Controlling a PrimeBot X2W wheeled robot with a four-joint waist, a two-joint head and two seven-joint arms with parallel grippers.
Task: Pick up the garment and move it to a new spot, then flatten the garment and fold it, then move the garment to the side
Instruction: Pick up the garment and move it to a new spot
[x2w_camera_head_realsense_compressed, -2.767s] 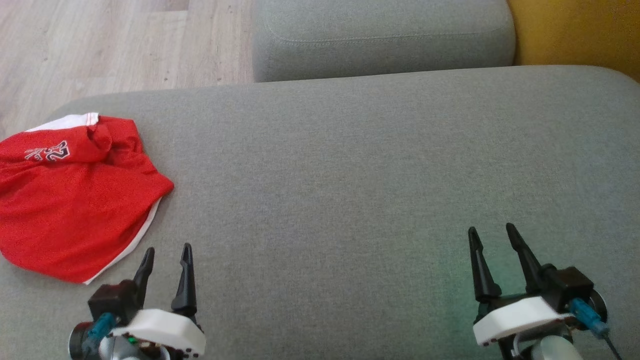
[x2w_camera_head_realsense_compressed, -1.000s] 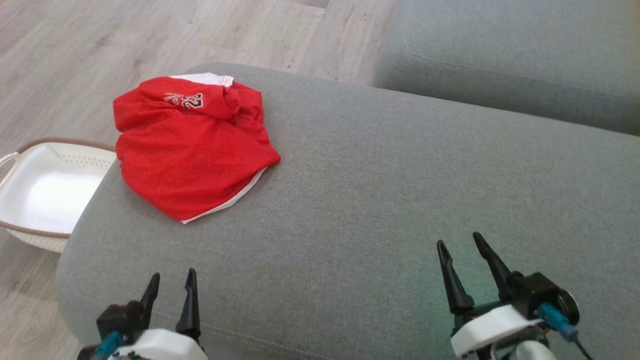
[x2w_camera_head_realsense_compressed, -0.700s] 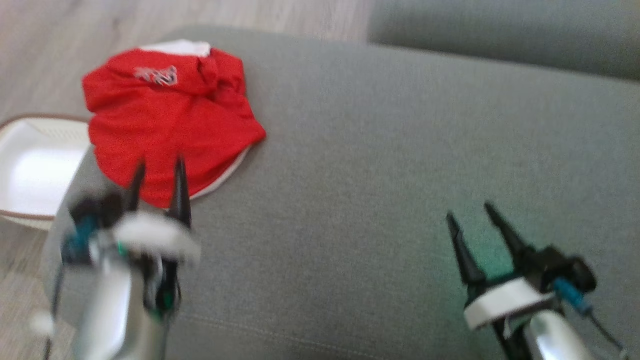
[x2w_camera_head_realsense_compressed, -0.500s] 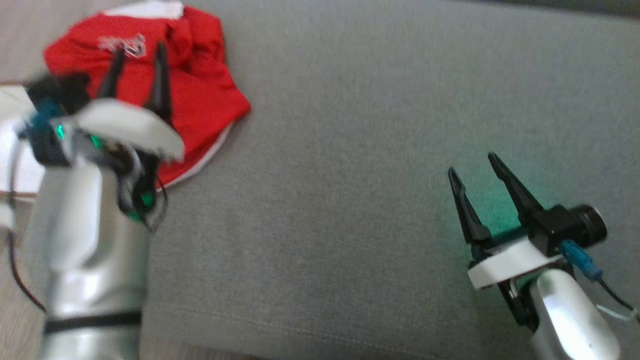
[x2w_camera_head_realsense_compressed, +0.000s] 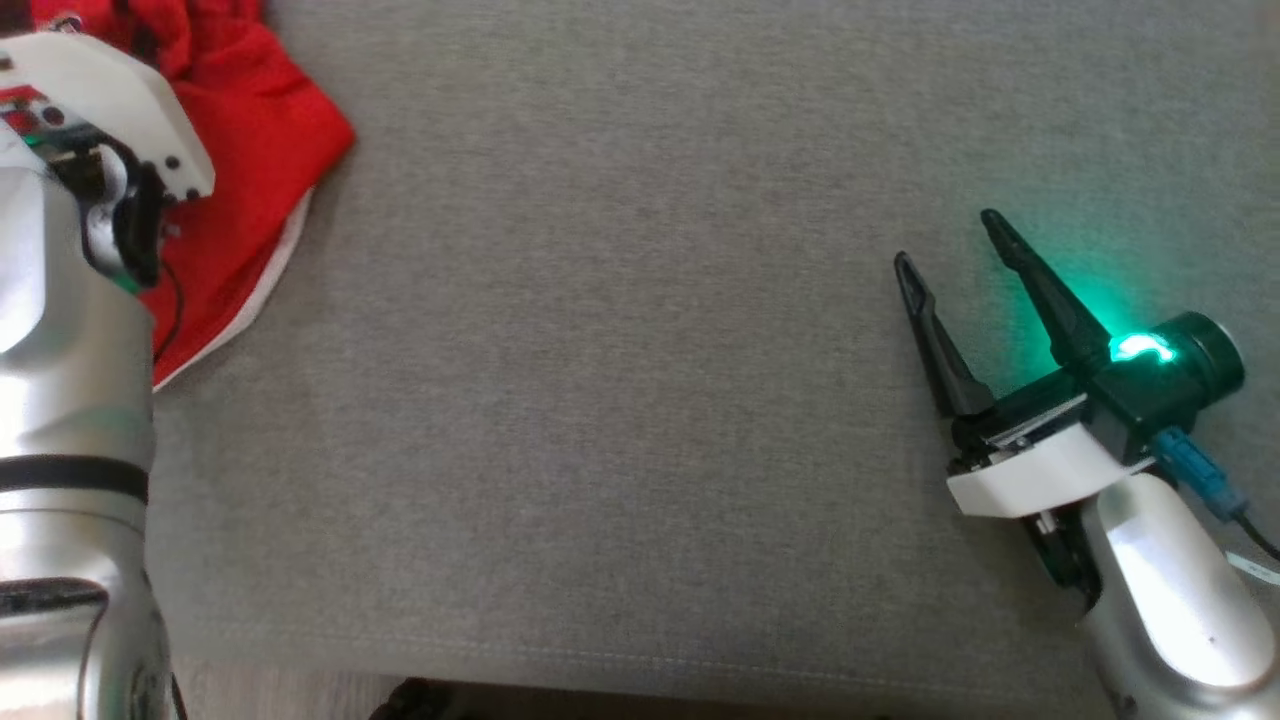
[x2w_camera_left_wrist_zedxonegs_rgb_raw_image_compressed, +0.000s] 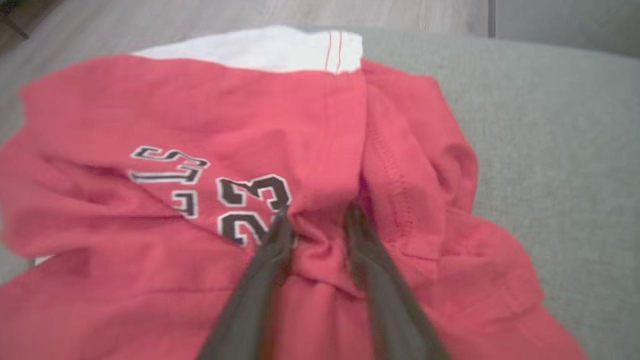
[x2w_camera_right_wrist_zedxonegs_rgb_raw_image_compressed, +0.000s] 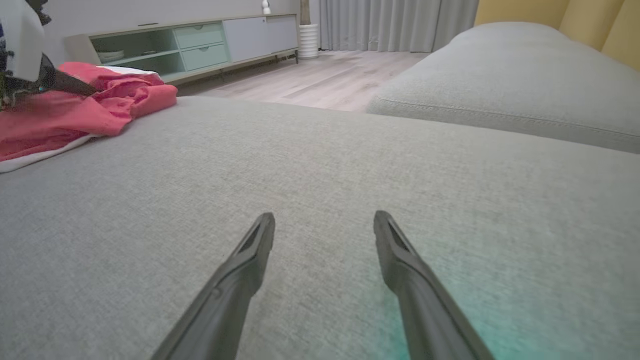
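pinching noted on the left side: left gripper (x2w_camera_left_wrist_zedxonegs_rgb_raw_image_compressed: 317, 212) is down in the red garment (x2w_camera_left_wrist_zedxonegs_rgb_raw_image_compressed: 200, 115), and in the left wrist view its jaws stand narrow with a bunched ridge of cloth between them, touching both fingers (x2w_camera_left_wrist_zedxonegs_rgb_raw_image_compressed: 270, 250). the pinch sits just beside the printed number 23 (x2w_camera_left_wrist_zedxonegs_rgb_raw_image_compressed: 252, 210), below the white band (x2w_camera_left_wrist_zedxonegs_rgb_raw_image_compressed: 260, 47) at the garment's far edge. the garment lies crumpled on the grey cushion (x2w_camera_head_realsense_compressed: 600, 350), at that cushion's left end as the head view has it, white hem showing along its near edge. my left forearm (x2w_camera_head_realsense_compressed: 60, 400) covers part of it in that view. right gripper (x2w_camera_head_realsense_compressed: 947, 238) is well apart from the garment, low over bare cushion on the right, jaws wide and nothing between them; green light (x2w_camera_head_realsense_compressed: 1140, 348) glowing on its wrist. right wrist view shows a second cushion (x2w_camera_right_wrist_zedxonegs_rgb_raw_image_compressed: 500, 65) beyond, wood floor (x2w_camera_right_wrist_zedxonegs_rgb_raw_image_compressed: 310, 85) between, and a low cabinet (x2w_camera_right_wrist_zedxonegs_rgb_raw_image_compressed: 200, 45) behind the garment.
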